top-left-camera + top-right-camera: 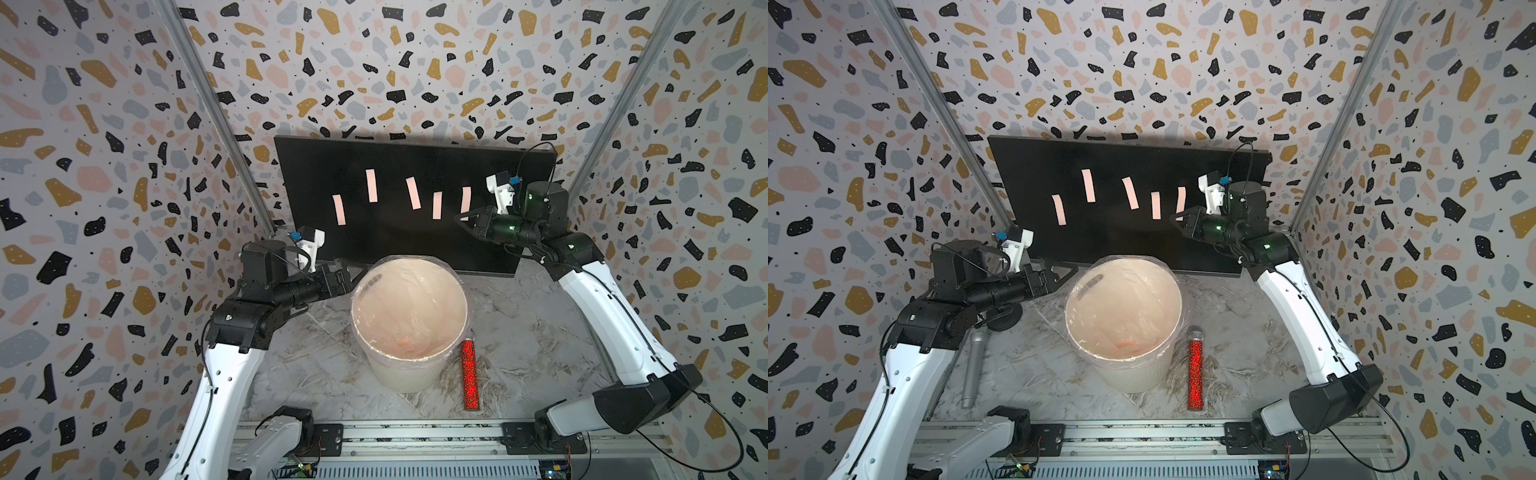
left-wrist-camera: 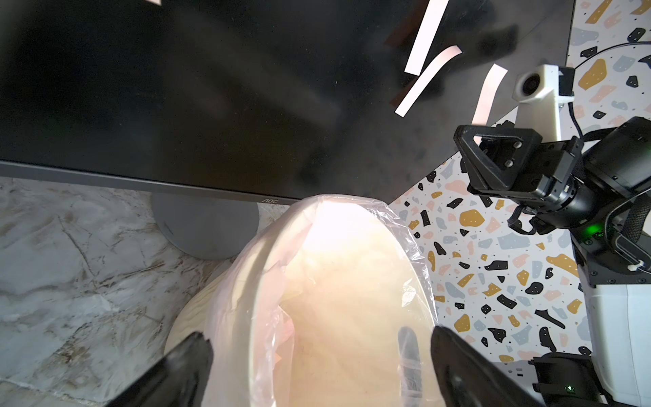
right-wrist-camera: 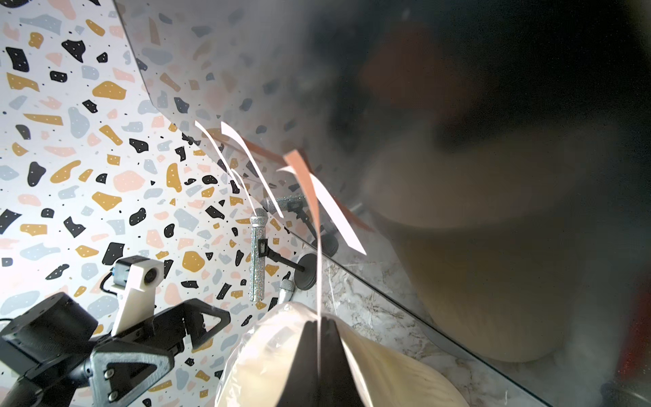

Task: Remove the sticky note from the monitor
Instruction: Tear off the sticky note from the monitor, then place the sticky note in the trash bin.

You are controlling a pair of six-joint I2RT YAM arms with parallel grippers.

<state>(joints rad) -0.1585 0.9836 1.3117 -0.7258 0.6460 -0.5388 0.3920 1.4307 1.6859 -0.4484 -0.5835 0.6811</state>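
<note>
The monitor point(image 1: 324, 166) stands in front of the back wall, with several pale pink sticky notes on its black screen. My right gripper point(image 1: 460, 217) is shut on the lower end of the rightmost sticky note point(image 1: 466, 198). In the right wrist view that sticky note point(image 3: 310, 186) runs as a thin strip from between the shut fingertips of the right gripper point(image 3: 320, 321) up to the screen. My left gripper point(image 1: 353, 272) hangs open over the left rim of the white bin point(image 1: 464, 307). In the left wrist view the left gripper point(image 2: 320, 340) holds nothing.
The bin has a clear plastic liner and stands in front of the monitor, with an orange scrap inside. A red glitter tube point(image 1: 470, 374) lies to its right. A grey microphone point(image 1: 973, 365) lies by the left arm. Patterned walls close in on three sides.
</note>
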